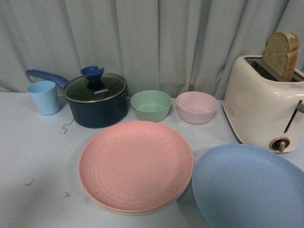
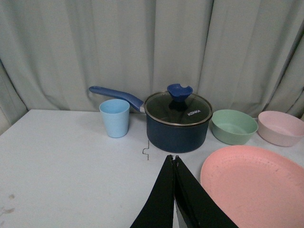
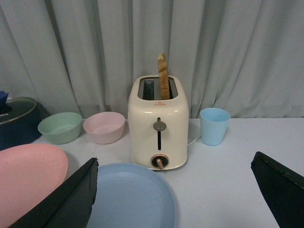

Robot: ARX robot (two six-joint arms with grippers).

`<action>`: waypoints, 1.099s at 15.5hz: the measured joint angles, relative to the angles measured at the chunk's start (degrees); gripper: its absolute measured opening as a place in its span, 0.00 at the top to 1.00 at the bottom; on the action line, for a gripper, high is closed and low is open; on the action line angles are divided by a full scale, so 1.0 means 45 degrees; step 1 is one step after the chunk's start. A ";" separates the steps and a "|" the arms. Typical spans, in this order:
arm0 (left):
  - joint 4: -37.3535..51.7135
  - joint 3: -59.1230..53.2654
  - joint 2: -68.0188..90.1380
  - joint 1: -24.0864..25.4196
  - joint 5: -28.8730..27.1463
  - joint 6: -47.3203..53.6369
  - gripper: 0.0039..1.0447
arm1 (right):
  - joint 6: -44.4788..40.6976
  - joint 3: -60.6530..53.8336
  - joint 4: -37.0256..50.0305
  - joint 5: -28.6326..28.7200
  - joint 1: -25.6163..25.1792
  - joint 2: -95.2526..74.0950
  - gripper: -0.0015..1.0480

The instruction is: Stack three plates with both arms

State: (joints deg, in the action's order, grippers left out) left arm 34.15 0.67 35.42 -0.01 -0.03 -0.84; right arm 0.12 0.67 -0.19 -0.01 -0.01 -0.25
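The pink plate (image 1: 136,164) lies on the beige plate, of which only a thin rim (image 1: 137,210) shows at the near edge. The light blue plate (image 1: 249,186) lies alone on the table to their right, in front of the toaster. Neither arm shows in the front view. My left gripper (image 2: 172,158) is shut and empty, its tips just left of the pink plate (image 2: 254,185). My right gripper (image 3: 175,164) is wide open and empty, its jaws spread above the near part of the blue plate (image 3: 130,197). The pink plate (image 3: 26,180) shows beside it.
At the back stand a light blue cup (image 1: 44,97), a dark blue lidded pot (image 1: 96,99), a green bowl (image 1: 150,105) and a pink bowl (image 1: 196,107). A cream toaster (image 1: 262,107) with a bread slice stands at the right. Another blue cup (image 3: 214,125) stands beside the toaster.
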 joint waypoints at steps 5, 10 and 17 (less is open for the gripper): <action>-0.1812 -0.0005 -0.2011 0.0000 0.0000 0.0000 0.99 | 0.0000 0.0000 0.0000 0.0000 0.0000 0.0000 0.06; -0.3512 -0.0010 -0.3789 0.0000 0.0000 0.0000 0.99 | 0.0000 0.0000 0.0000 0.0000 0.0000 0.0000 0.06; -0.5319 -0.0010 -0.5591 0.0000 0.0000 0.0000 0.99 | 0.0000 0.0000 -0.0005 0.0000 0.0000 0.0000 0.06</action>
State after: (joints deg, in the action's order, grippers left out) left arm 10.22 0.62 10.26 -0.01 -0.03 -0.84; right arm 0.12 0.67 -0.21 -0.01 -0.01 -0.25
